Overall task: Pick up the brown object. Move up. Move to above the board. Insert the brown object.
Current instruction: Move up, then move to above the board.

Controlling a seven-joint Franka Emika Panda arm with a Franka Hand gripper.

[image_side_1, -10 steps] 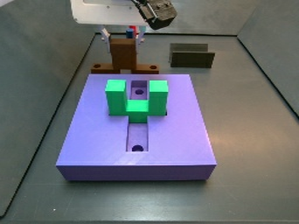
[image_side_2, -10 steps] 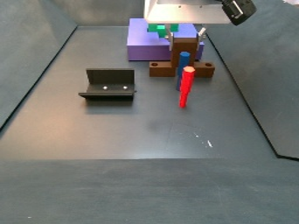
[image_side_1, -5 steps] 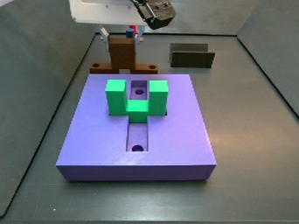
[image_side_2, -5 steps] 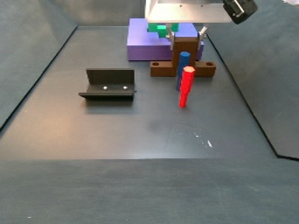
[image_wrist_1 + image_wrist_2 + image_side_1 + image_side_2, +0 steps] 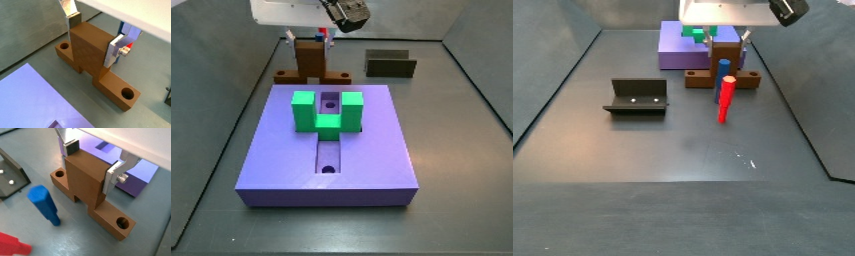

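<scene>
Both fingers (image 5: pixel 115 176) of gripper (image 5: pixel 92 161) clamp brown object (image 5: pixel 85 178); blue peg (image 5: pixel 45 204) shows beside it

Brown object (image 5: pixel 90 47) — purple-blue board (image 5: pixel 327 150) (green block (image 5: pixel 327 112))

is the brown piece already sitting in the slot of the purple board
No: in a side view the brown object stands on the grey floor beyond the board, with the gripper around its upright part.

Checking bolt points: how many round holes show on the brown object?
2: one in each end of the brown object cross-piece, at and, either side of the gripper. Others may be hidden.
</scene>
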